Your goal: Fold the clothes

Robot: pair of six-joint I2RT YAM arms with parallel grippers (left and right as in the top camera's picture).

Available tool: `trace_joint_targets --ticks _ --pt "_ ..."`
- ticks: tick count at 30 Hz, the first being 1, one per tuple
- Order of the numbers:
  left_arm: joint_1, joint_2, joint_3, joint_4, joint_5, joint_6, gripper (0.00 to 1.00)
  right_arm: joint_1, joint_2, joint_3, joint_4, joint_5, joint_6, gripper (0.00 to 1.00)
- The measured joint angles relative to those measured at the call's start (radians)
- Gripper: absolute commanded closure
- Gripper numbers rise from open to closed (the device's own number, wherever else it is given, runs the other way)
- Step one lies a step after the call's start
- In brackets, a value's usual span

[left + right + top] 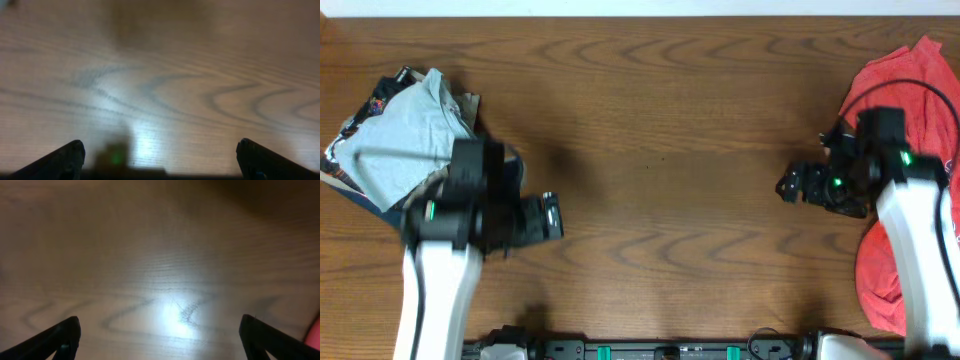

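A pale blue-grey T-shirt (395,140) lies folded on top of a small pile of clothes at the table's left edge. A red T-shirt (905,100) lies crumpled at the right edge, partly under my right arm; a sliver of it shows in the right wrist view (315,335). My left gripper (545,217) is open and empty over bare wood, just right of the pile. My right gripper (795,185) is open and empty over bare wood, left of the red shirt. Both wrist views show spread fingers above wood: left (160,155), right (160,335).
The wooden table (660,150) spans the whole view. A dark patterned garment (360,105) lies under the blue-grey shirt. A black rail with the arm bases (660,350) runs along the front edge.
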Motion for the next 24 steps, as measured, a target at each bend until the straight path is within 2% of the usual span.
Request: trace_joint_targets --ticks 6,11,16,24 --pt "-0.015 -0.408 -0.175 0.121 0.0 -0.076 0.02 0.001 -0.399 -0.208 0.142 0.038 0.006 0.01" --pt "-0.015 -0.581 -0.199 0.148 0.0 -0.127 0.02 0.001 -0.609 -0.274 0.154 0.044 0.008 0.01" --pt "-0.015 -0.659 -0.199 0.138 0.0 -0.142 0.02 0.001 -0.707 -0.276 0.11 0.044 0.008 0.01" --pt "-0.015 -0.659 -0.199 0.138 0.0 -0.143 0.02 0.001 -0.717 -0.277 0.064 0.044 0.008 0.01"
